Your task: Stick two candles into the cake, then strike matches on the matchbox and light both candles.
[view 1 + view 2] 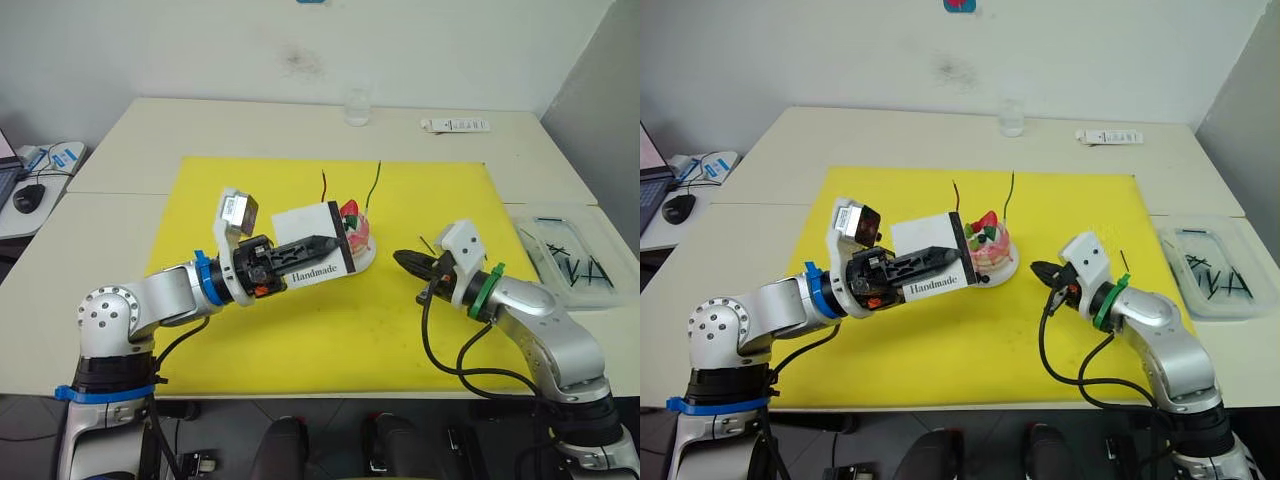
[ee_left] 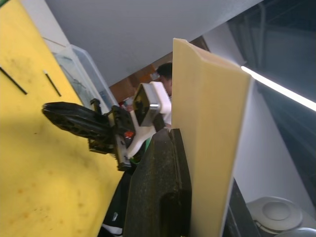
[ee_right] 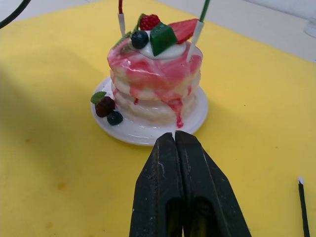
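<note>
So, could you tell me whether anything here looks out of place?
Two matches lie loose on the yellow mat near the right end effector, away from the rest in the clear tray.

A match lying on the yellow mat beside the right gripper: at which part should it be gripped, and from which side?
Probably grip the match on its dark shaft, away from the pale tip, coming down from above with the jaws set across its length. It is thin and lies flat on the mat, so a sideways approach would find nothing to close on.
</note>
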